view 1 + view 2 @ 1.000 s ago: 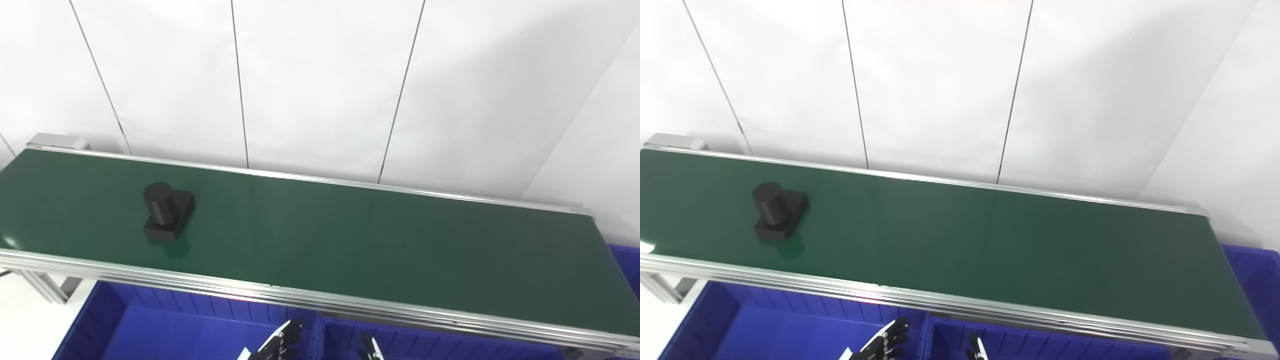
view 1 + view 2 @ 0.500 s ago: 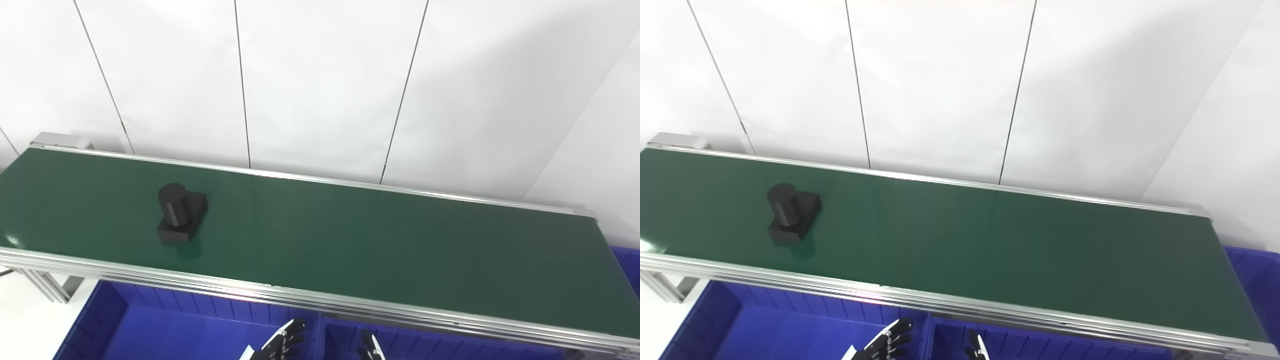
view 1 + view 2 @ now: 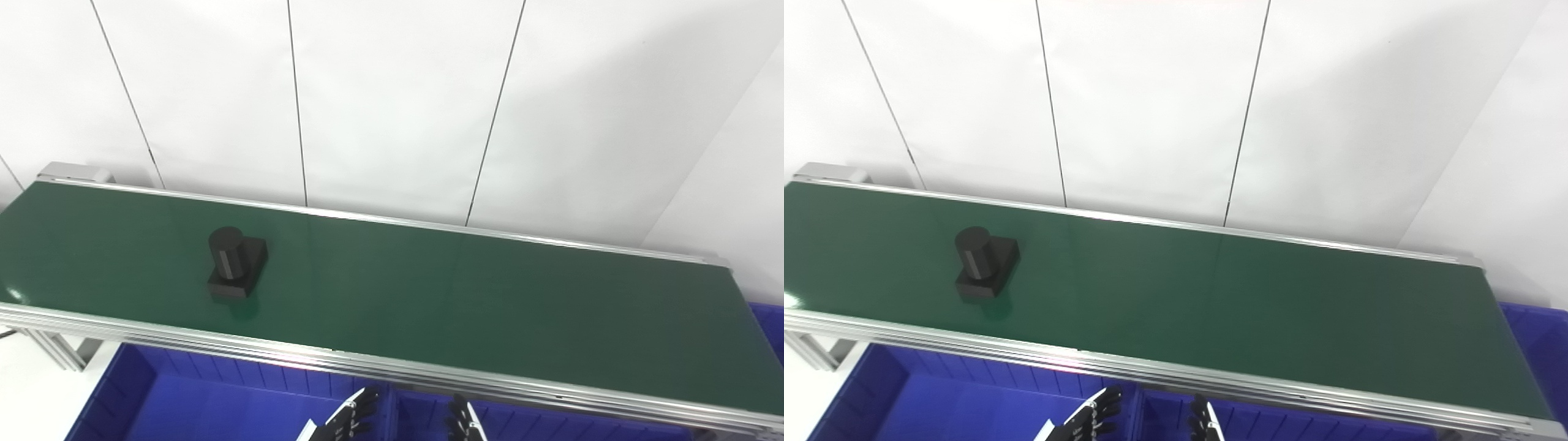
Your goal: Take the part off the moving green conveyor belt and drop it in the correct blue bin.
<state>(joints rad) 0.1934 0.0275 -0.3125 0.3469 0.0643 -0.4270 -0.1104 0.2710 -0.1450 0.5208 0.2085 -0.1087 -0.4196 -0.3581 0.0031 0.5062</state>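
black part [image 3: 236, 263] rides the green conveyor belt [image 3: 459, 294] at nine o'clock. left hand [image 3: 349, 419] and right hand [image 3: 462, 422] at six o'clock, seemingly released and empty; a late reach could miss it.

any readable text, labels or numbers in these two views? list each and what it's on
None. No text, label, brand, number or sign is readable in either view.
The black part, green conveyor belt, blue bins, wall panels and both hands (left hand, right hand) show no markings.
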